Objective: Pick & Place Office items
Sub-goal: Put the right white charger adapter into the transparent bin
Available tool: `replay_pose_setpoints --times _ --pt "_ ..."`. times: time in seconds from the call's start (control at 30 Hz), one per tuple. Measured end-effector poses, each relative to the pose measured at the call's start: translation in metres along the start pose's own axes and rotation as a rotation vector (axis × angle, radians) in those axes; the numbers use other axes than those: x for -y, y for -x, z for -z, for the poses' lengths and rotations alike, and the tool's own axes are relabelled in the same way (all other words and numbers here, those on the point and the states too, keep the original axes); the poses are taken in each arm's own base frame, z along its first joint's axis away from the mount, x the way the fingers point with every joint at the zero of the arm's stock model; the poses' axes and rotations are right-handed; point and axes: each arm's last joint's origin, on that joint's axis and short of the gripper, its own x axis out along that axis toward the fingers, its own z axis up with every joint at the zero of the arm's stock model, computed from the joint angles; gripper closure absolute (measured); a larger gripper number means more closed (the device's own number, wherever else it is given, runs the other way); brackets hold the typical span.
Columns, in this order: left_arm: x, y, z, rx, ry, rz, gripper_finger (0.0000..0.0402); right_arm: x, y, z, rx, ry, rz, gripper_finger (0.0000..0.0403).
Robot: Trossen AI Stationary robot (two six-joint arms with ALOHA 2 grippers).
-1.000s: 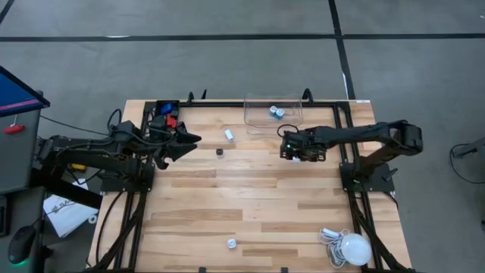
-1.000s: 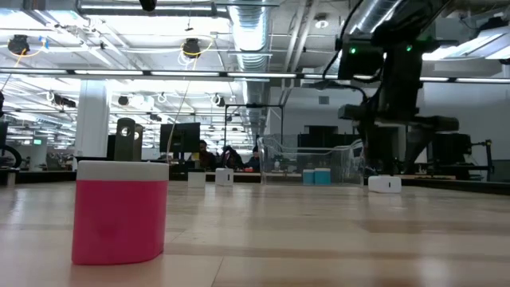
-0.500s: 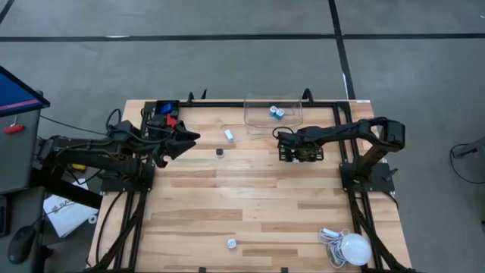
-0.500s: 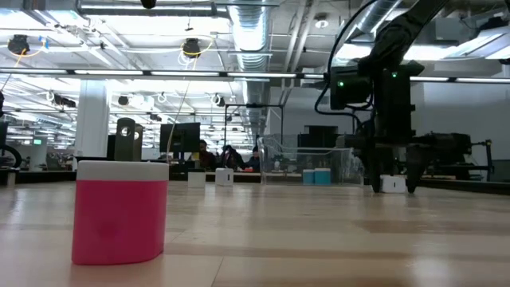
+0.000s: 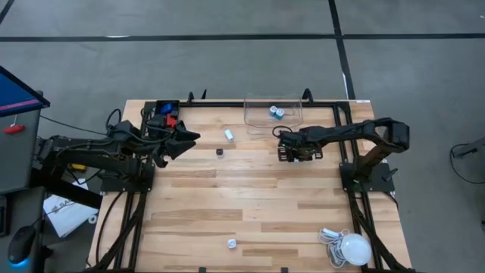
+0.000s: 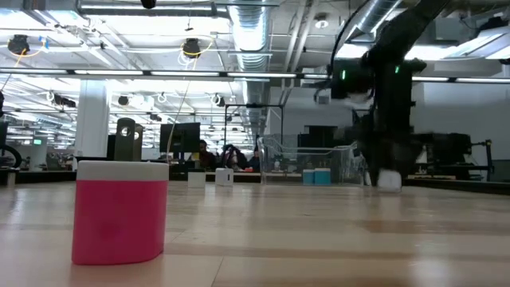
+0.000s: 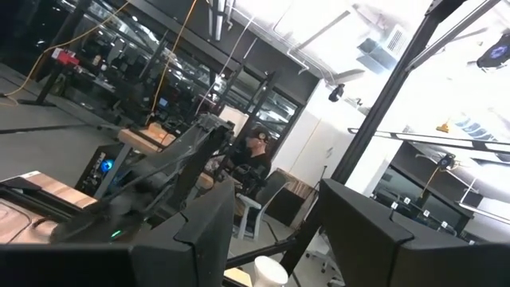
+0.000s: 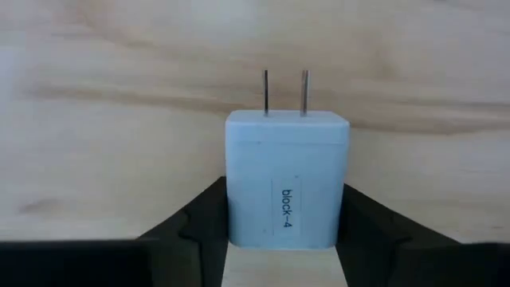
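On the wooden table (image 5: 250, 205) the right gripper (image 5: 292, 149) clamps one white two-pronged plug block labelled "block-4" (image 8: 286, 182), a label only its wrist view shows. The clear plastic bin (image 5: 258, 117) holds two pale blue pieces (image 5: 276, 113); three small items lie loose, perhaps more. The left gripper (image 5: 189, 139) waits at the left edge, fingers spread apart.

A white bulb (image 5: 355, 249) with coiled cable lies at the table's (image 5: 250, 205) corner.

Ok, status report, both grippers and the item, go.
Right gripper down on the table, shut on white plug block labelled block-4. Left gripper open, waiting at table's left. Nothing blocking; clear bin just beyond.
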Motion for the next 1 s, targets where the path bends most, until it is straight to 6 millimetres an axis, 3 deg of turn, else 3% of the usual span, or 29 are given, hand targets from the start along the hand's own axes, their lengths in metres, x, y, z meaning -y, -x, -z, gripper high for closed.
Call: replay_pose_setpoints --times 0.1,0.23,0.33,0.4,0.6,0.77,1.0 --pt "0.0 0.0 0.0 0.002 0.0 -0.005 0.022 -0.013 0.035 0.015 0.032 0.032 -0.144 0.0236" --pt "0.0 0.0 0.0 0.008 0.0 -0.014 0.022 -0.026 0.096 0.036 0.106 0.086 -0.351 0.0236" --pt "-0.001 0.0 0.0 0.016 -0.002 -0.031 0.022 -0.027 0.134 0.036 0.184 0.144 -0.444 0.0236" --pt "-0.001 0.0 0.0 0.02 -0.003 -0.037 0.022 -0.025 0.145 0.024 0.225 0.199 -0.428 0.0236" --pt "-0.002 0.0 -0.001 0.027 -0.003 -0.047 0.022 -0.026 0.152 -0.046 0.223 0.346 -0.416 0.0236" --pt "-0.002 0.0 -0.001 0.035 -0.002 -0.057 0.022 -0.044 0.151 -0.109 0.228 0.413 -0.43 0.0236" --pt "-0.003 0.0 -0.002 0.049 -0.008 -0.081 0.022 -0.078 0.109 -0.178 0.056 0.493 -0.253 0.0236"
